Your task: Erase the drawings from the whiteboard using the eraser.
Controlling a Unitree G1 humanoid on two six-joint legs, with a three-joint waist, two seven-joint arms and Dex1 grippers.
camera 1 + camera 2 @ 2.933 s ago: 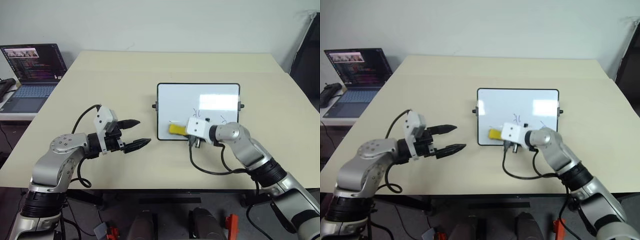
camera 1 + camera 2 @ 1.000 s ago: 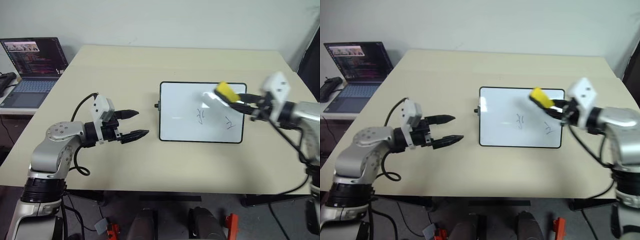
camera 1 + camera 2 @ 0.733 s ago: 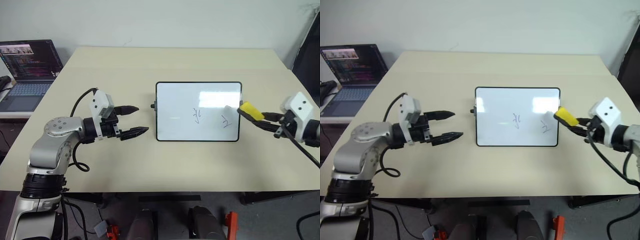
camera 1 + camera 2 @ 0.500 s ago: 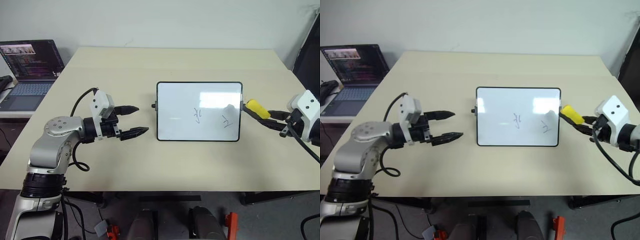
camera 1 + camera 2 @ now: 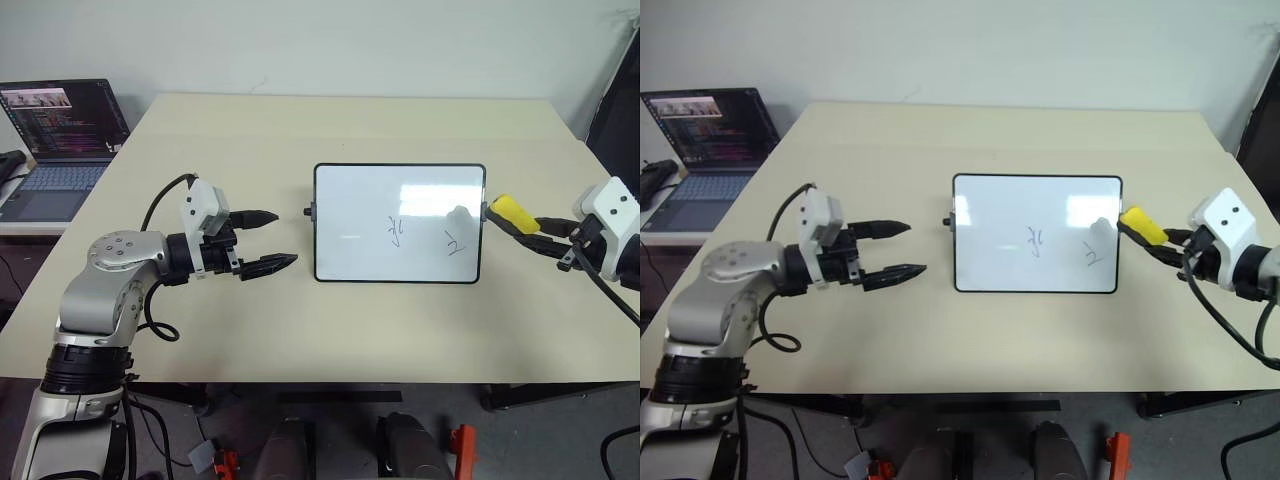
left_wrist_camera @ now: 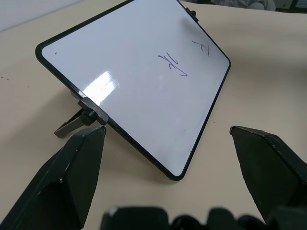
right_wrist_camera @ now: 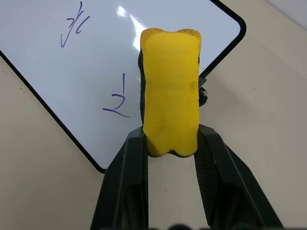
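Just off the right edge of the whiteboard (image 5: 399, 223), beside its small black side knob, the yellow eraser (image 5: 508, 213) is pinched between the two black fingers of the right gripper (image 5: 527, 224), which are closed tight on the block's sides; the block sticks out past the fingertips toward the board, and whether it touches the frame cannot be told. On the board's glossy face two of the drawings show as thin dark-blue scribbles: one near the middle (image 5: 395, 231) and one nearer the right edge (image 5: 455, 243), close to the eraser, with a pale glare patch above them. The rest of the white surface, toward its left and far edges, is unmarked. The board sits propped on the tan table (image 5: 300, 330), its near edge well back from the table's near edge and a broad bare band of tabletop lying all round it. To the left, well apart from the board's left edge, the left gripper (image 5: 270, 240) hangs over the table with its fingers spread wide and nothing between them, pointing toward the board. Far left, beyond the table's left edge, an open laptop (image 5: 60, 130) stands on a separate surface.
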